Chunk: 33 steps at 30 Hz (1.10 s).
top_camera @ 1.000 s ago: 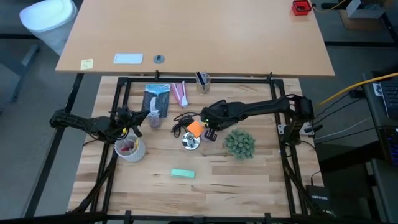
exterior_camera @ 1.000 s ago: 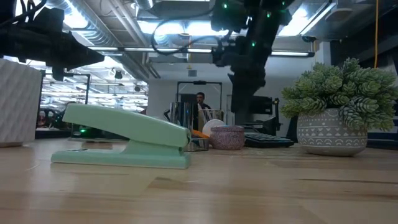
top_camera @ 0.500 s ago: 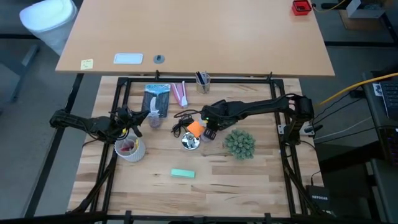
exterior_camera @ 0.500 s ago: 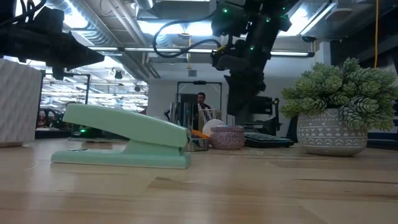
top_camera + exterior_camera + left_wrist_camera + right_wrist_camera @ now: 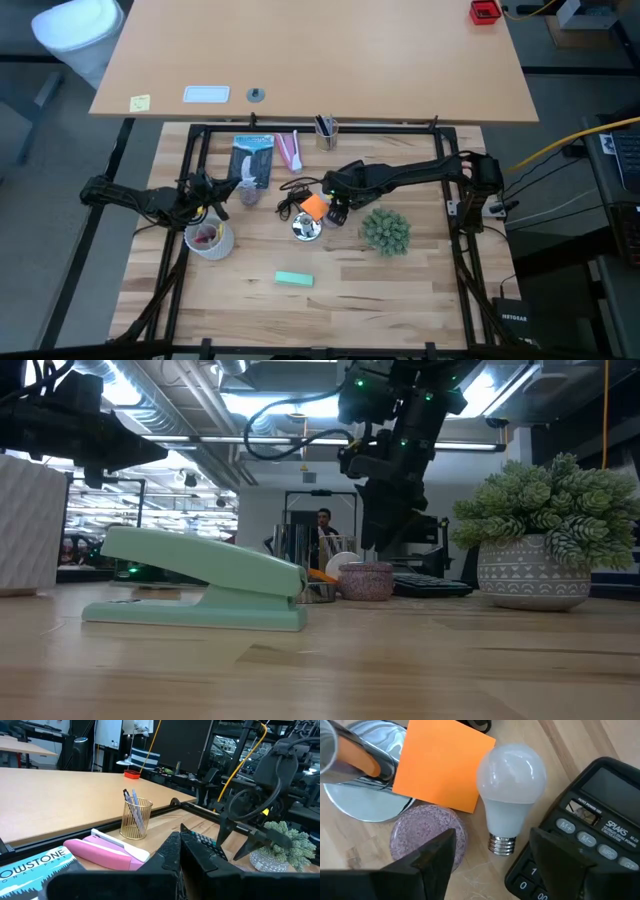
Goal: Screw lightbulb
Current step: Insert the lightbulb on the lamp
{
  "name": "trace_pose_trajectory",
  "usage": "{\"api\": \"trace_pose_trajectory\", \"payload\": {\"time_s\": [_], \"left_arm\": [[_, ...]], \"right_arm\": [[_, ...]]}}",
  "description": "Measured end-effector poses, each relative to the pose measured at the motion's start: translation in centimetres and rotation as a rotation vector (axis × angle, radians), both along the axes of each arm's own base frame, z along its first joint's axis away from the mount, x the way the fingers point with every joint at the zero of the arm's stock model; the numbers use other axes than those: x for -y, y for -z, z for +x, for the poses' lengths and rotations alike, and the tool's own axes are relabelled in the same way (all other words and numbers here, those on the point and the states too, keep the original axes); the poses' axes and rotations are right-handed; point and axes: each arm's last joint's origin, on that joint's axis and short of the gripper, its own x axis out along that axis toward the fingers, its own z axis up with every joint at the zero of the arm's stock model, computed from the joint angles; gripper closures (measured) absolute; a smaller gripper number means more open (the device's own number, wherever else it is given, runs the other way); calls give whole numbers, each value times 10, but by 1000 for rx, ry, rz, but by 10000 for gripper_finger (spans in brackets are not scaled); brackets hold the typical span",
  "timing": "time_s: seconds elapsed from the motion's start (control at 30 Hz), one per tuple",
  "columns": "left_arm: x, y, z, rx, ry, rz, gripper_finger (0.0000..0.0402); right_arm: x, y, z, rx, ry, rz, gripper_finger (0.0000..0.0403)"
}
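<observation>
The frosted-white lightbulb (image 5: pixel 509 775) lies on its side on the wood table. Its screw base (image 5: pixel 501 844) points toward my right gripper (image 5: pixel 495 870), and its glass lies beside an orange sheet (image 5: pixel 445 765). My right gripper hangs open above the bulb, one finger on each side of the base, touching nothing. In the high view it stands at mid-table (image 5: pixel 335 212). My left gripper (image 5: pixel 177 847) waits shut at the table's left (image 5: pixel 225 190), pointing level. In the low view the bulb (image 5: pixel 340 565) peeks out behind a purple pot (image 5: pixel 367 580).
A black calculator (image 5: pixel 590 835), a purple pot (image 5: pixel 427 832) and a shiny silver disc (image 5: pixel 365 795) crowd the bulb. A potted plant (image 5: pixel 385 231), a mint stapler (image 5: pixel 293 280), a white cup (image 5: pixel 208 238) and a wire pen holder (image 5: pixel 326 130) stand farther off.
My right gripper has opened its fingers while staying in place over the bulb.
</observation>
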Motion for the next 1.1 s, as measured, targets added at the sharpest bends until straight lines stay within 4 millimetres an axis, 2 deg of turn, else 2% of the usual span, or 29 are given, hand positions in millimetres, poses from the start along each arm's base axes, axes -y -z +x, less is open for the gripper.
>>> {"api": "trace_pose_trajectory", "payload": {"time_s": [0.63,0.87,1.1], "left_arm": [[0,0,0,-1,0,0,402],[0,0,0,-1,0,0,402],[0,0,0,-1,1,0,402]], "right_arm": [[16,37,10,-58,39,13,143],[15,52,14,-75,18,69,143],[17,54,17,-55,32,32,187]]}}
